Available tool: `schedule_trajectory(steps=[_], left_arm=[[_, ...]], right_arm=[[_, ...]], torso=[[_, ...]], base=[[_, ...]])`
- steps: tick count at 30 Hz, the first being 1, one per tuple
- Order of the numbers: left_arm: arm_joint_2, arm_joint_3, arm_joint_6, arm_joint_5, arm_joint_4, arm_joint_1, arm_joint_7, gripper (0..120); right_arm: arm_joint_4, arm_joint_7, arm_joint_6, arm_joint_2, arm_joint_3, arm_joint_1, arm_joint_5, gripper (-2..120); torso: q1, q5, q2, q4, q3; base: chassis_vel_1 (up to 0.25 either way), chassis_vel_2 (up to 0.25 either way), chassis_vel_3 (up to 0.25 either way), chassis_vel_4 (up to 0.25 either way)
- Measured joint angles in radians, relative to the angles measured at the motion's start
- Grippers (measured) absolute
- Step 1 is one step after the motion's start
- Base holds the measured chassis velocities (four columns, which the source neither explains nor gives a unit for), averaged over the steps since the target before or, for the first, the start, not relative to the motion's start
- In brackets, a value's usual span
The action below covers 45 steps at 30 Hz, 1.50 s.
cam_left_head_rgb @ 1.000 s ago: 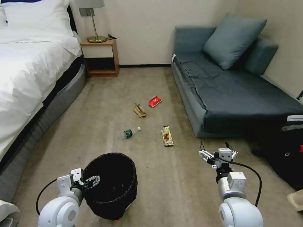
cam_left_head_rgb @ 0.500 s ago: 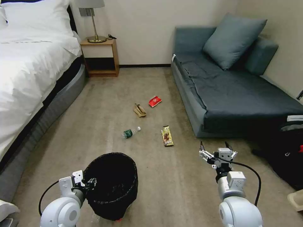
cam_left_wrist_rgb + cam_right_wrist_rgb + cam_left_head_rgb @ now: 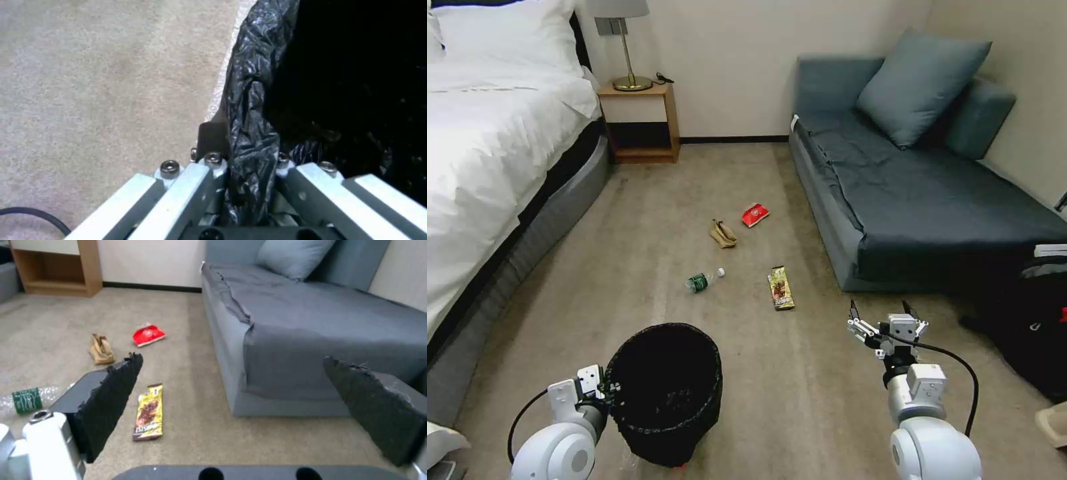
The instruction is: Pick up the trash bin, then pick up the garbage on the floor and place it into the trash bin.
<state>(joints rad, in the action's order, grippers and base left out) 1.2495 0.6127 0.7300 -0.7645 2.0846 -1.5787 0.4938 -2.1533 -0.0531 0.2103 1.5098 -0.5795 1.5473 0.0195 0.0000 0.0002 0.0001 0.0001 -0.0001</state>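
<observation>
1. Where our left gripper (image 3: pixel 608 389) meets the trash bin (image 3: pixel 667 390), its jaws are clamped on the near left rim, pinching the black liner (image 3: pixel 249 133) between them; the bin stands upright on the carpet (image 3: pixel 647 220) just before us.
2. Our right gripper (image 3: pixel 884 319) hangs above the floor to the right, jaws spread wide and holding nothing.
3. Farther out lie the clear bottle (image 3: pixel 704 280) and, to its right, the gold-brown wrapper (image 3: pixel 781 288).
4. Beyond those sit the tan paper bag (image 3: pixel 722 234) and the red packet (image 3: pixel 754 215), near the grey sofa (image 3: pixel 920 193).
</observation>
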Motion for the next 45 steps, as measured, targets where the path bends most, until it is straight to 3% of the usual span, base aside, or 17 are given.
schedule_trajectory(steps=[6, 13, 15, 18, 22, 26, 35, 45], left_arm=[[0.01, 0.019, 0.008, 0.001, 0.01, -0.001, 0.001, 4], [0.019, 0.141, 0.007, 0.041, 0.103, -0.001, -0.004, 2], [0.019, 0.146, 0.006, 0.046, 0.107, -0.001, -0.007, 2], [0.016, 0.213, -0.013, 0.123, 0.153, 0.008, -0.037, 2], [0.016, 0.255, -0.019, 0.146, 0.177, 0.013, -0.056, 2], [0.019, 0.274, -0.027, 0.153, 0.187, 0.009, -0.063, 2], [0.036, 0.281, -0.04, 0.158, 0.188, 0.005, -0.071, 2], [0.042, 0.281, -0.049, 0.164, 0.186, -0.003, -0.074, 2]], right_arm=[[0.0, -0.004, -0.011, -0.006, 0.003, -0.002, -0.034, 100], [0.001, 0.019, -0.078, -0.022, 0.001, -0.007, -0.106, 100], [0.002, 0.02, -0.084, -0.023, 0.001, -0.008, -0.109, 100], [0.011, 0.031, -0.126, -0.028, 0.003, -0.013, -0.129, 100], [0.019, 0.037, -0.151, -0.039, 0.008, -0.016, -0.132, 100], [0.021, 0.048, -0.161, -0.051, 0.011, -0.018, -0.151, 100], [0.037, 0.128, -0.206, -0.059, 0.022, -0.016, -0.182, 100], [0.035, 0.145, -0.212, -0.055, 0.027, -0.005, -0.175, 100]], torso=[[0.0, -0.0012, 0.0, -0.0003, 0.0], [0.0, -0.0005, 0.0, 0.0, 0.0], [0.0, -0.0007, 0.0, -0.0001, 0.0], [0.0, -0.0002, 0.0, -0.0001, 0.0], [0.0, -0.0003, 0.0, -0.0002, 0.0], [0.0, -0.0003, 0.0, -0.0001, 0.0], [0.0, -0.0003, 0.0, -0.0001, 0.0], [0.0, -0.0003, 0.0, -0.0001, 0.0]], base=[[0.0, 0.0, 0.0, 0.0], [0.0, 0.0, 0.0, 0.0], [0.0, 0.0, 0.0, 0.0], [0.0, 0.0, 0.0, 0.0], [0.0, 0.0, 0.0, 0.0], [0.0, 0.0, 0.0, 0.0], [0.0, 0.0, 0.0, 0.0], [-0.04, 0.031, 0.042, -0.04]])
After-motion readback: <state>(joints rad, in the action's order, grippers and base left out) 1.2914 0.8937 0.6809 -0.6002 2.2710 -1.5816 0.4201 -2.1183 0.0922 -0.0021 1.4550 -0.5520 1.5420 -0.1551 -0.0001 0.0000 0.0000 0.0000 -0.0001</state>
